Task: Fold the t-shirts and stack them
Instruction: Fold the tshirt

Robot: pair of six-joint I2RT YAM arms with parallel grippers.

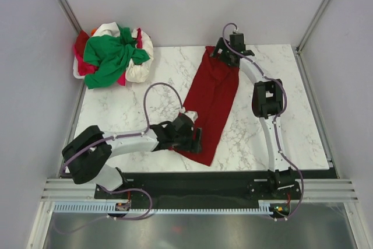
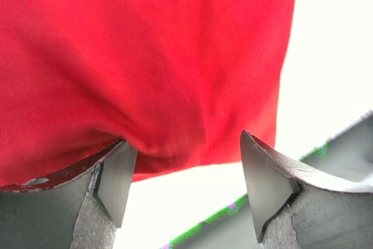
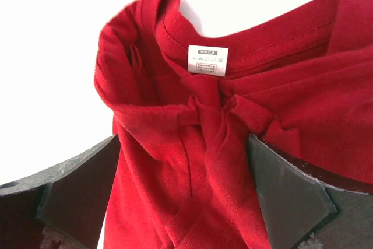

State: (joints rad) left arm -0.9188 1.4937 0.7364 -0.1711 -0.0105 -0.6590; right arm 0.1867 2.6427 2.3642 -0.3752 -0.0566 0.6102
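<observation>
The dark red t-shirt [image 1: 211, 100] lies as a long narrow strip down the middle of the marble table [image 1: 292, 98]. My left gripper [image 1: 197, 138] is at the shirt's near hem. In the left wrist view it is open [image 2: 185, 155], with the hem [image 2: 175, 86] bunched at its fingertips. My right gripper [image 1: 220, 55] is at the far collar end. In the right wrist view it is open [image 3: 182, 150] around bunched red cloth [image 3: 215, 161], just below the collar's white tag [image 3: 207, 60]. The green shirt [image 1: 111, 53], white shirt [image 1: 141, 62] and pinkish-red shirt [image 1: 81, 67] lie crumpled in a pile at the back left.
White walls close in the table at the back and both sides. A black base strip [image 1: 192, 182] with the arm mounts runs along the near edge. The right arm [image 1: 267, 100] stretches over the table's right half.
</observation>
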